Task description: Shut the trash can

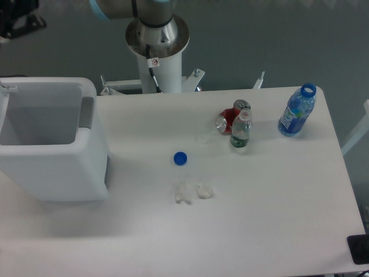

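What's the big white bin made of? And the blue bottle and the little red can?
The trash can looks like smooth, matte white plastic with rounded moulded corners. The blue bottle seems to be clear, see-through tinted plastic. The red can is probably metal, judging by its shiny silvery top.

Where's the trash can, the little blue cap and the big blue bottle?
trash can (55, 167), fixed camera, front wall.
blue cap (180, 157), fixed camera, its top.
blue bottle (295, 115), fixed camera, its label.
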{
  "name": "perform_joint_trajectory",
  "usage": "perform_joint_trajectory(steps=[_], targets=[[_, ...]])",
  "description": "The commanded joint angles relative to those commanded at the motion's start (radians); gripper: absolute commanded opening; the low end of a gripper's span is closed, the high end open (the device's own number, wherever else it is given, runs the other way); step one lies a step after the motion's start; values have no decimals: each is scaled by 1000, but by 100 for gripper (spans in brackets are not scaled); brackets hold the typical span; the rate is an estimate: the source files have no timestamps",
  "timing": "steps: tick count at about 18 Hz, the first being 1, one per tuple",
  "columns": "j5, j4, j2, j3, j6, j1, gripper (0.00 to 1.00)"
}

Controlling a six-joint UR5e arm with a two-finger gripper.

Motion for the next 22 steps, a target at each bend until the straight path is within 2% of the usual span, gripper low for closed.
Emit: perform_joint_trajectory(steps=[6, 11, 20, 22], targets=[[6, 2, -63, 63, 0, -77, 0], [32, 9, -81, 74, 2, -124, 0], [254, -8, -124, 78, 2, -259, 0], [275, -8, -124, 81, 2, -267, 0]])
